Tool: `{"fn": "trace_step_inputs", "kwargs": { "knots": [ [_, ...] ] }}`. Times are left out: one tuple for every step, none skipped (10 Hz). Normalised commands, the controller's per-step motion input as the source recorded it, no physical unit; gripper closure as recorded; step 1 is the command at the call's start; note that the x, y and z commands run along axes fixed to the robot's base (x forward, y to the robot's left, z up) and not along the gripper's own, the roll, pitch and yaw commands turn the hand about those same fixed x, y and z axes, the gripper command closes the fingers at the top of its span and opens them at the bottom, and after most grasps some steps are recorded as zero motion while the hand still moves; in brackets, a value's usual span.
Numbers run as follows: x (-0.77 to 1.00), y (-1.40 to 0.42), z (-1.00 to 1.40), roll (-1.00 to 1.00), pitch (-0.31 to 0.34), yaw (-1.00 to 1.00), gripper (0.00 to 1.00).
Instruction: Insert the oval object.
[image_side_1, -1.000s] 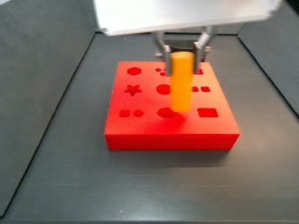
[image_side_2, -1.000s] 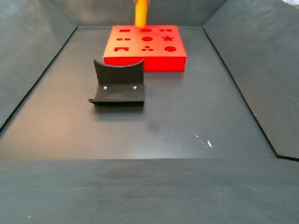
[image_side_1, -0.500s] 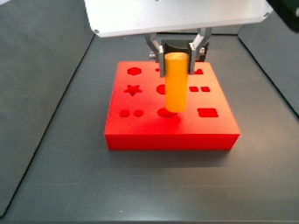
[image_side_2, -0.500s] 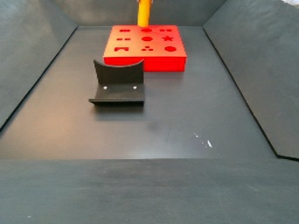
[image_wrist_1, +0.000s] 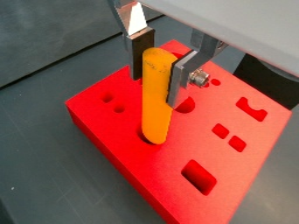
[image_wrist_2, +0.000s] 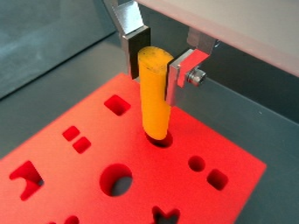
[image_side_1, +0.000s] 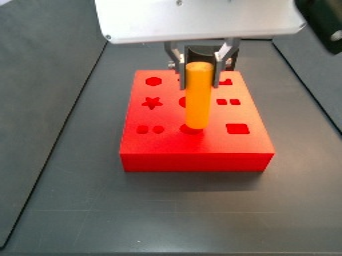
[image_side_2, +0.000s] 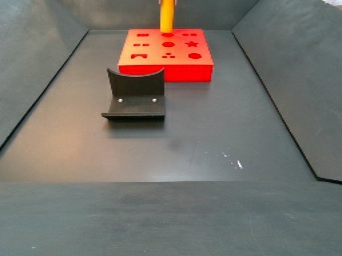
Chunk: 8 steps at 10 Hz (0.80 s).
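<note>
The oval object, a yellow-orange peg (image_wrist_1: 156, 96), stands upright between my gripper's (image_wrist_1: 158, 84) fingers, pads pressed on its upper part. Its lower end is just above a hole in the top of the red block (image_wrist_1: 111, 131). In a wrist view the peg (image_wrist_2: 153, 92) is above an opening near the edge of the block (image_wrist_2: 117, 140). In a side view the gripper (image_side_1: 198, 58) hangs over the block (image_side_1: 194, 145) with the peg (image_side_1: 197, 95) below it. In a side view the peg (image_side_2: 166, 15) shows at the far end of the block (image_side_2: 167, 58); the gripper is out of frame there.
The block's top has several other shaped holes, among them a star (image_side_1: 151, 102) and a rectangle (image_side_1: 238, 127). The dark fixture (image_side_2: 134, 95) stands on the floor in front of the block. Dark walls enclose the floor.
The gripper and the peg have moved slightly sideways.
</note>
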Motion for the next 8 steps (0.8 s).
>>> {"fn": "trace_step_inputs", "kwargs": {
  "knots": [
    [-0.24,0.00,-0.31,0.02,0.004,0.00,1.00],
    [-0.08,0.00,-0.27,0.00,0.000,0.00,1.00],
    [0.03,0.00,-0.31,0.02,0.000,0.00,1.00],
    [0.32,0.00,-0.33,0.01,0.000,0.05,1.00],
    [0.43,0.00,-0.34,0.01,0.000,0.12,1.00],
    [0.23,0.00,-0.34,0.04,0.000,0.10,1.00],
    [0.00,0.00,-0.31,0.04,0.000,0.00,1.00],
    [-0.10,0.00,-0.27,0.05,0.004,0.00,1.00]
  ]
}}
